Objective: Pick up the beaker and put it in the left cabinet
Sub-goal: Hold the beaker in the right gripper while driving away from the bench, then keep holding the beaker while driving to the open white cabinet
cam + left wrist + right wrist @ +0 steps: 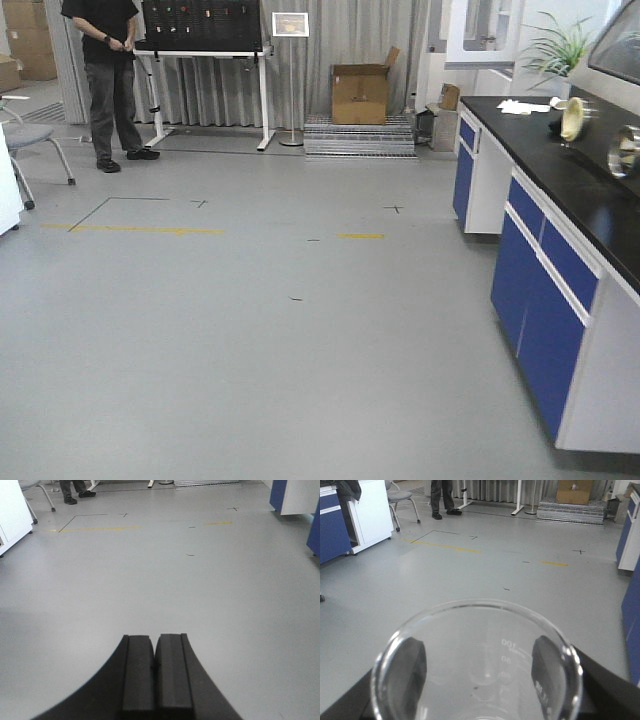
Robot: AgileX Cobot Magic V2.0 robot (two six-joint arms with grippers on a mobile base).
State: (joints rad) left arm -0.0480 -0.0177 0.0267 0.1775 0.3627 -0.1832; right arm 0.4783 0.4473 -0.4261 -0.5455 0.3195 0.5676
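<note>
The beaker (pixel 477 665) is a clear glass cylinder with faint printed marks. It fills the lower part of the right wrist view, its open rim towards the camera. My right gripper (pixel 479 666) is shut on it, one dark finger (pixel 410 667) on each side, held above the grey floor. My left gripper (pixel 155 652) is shut and empty, its two black fingers pressed together over bare floor. The left cabinet is in view. Neither gripper shows in the front view.
A black-topped lab bench with blue doors (pixel 545 260) runs along the right. A person (pixel 112 70) stands at the back left beside a white-framed stand (pixel 205 60). A cardboard box (pixel 360 92) sits at the back. A chair (pixel 30 140) and a white unit (pixel 370 515) stand at left.
</note>
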